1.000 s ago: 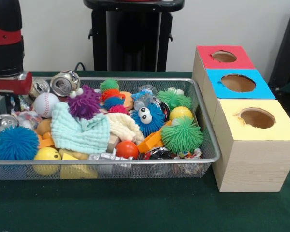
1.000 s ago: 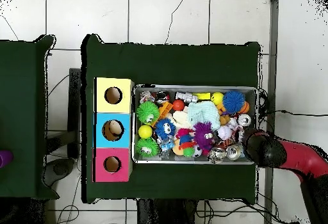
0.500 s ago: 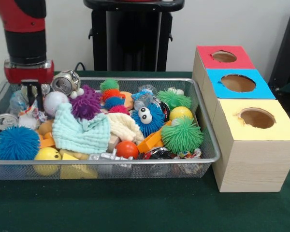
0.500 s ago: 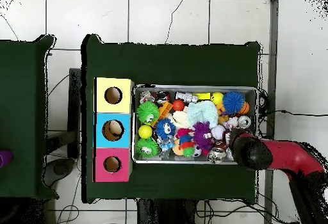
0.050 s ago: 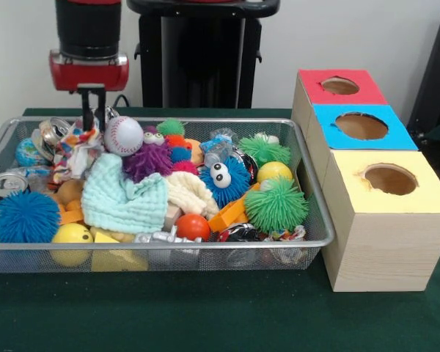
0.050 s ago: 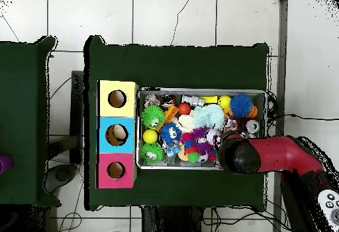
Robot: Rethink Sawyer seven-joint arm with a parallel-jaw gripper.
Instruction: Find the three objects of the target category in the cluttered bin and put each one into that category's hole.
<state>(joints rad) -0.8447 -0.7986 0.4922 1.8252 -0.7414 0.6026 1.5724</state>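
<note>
**Q:** Wire-mesh bin (image 5: pixel 308 242), front view. What do you log?

**A:** I list it on the green bench (image 5: pixel 220 315), full to the rim. Contents I can name: a baseball (image 5: pixel 123 136) at the far left, a purple spiky ball (image 5: pixel 149 160) just beside it, a mint cloth (image 5: pixel 123 202) draped over the middle, a blue spiky ball with eyes (image 5: pixel 224 180), a green spiky ball (image 5: pixel 276 205) at the right end, a large blue spiky ball (image 5: pixel 23 217) at the near left corner, a crushed can (image 5: pixel 6 184) behind it, a yellow ball (image 5: pixel 72 235) and a small orange ball (image 5: pixel 193 226) along the near wall.

**Q:** Gripper?

**A:** The gripper (image 5: pixel 92 111) hangs from the red and black arm over the far left of the bin, its tips down among a crumpled patterned wrapper (image 5: pixel 77 147) next to the baseball. I cannot tell whether the fingers are apart or together.

**Q:** Sorting boxes?

**A:** Three wooden boxes stand in a row touching the bin's right end: red-topped (image 5: pixel 337 86) farthest, blue-topped (image 5: pixel 361 126) in the middle, yellow-topped (image 5: pixel 390 180) nearest, each with one round hole.

**Q:** Overhead view?

**A:** I see the arm (image 6: pixel 278 156) crossing the bin's lower right corner, hiding the gripper. The boxes sit in a column at the bin's left. A pale object (image 6: pixel 119 135) shows inside the blue-topped hole.
</note>
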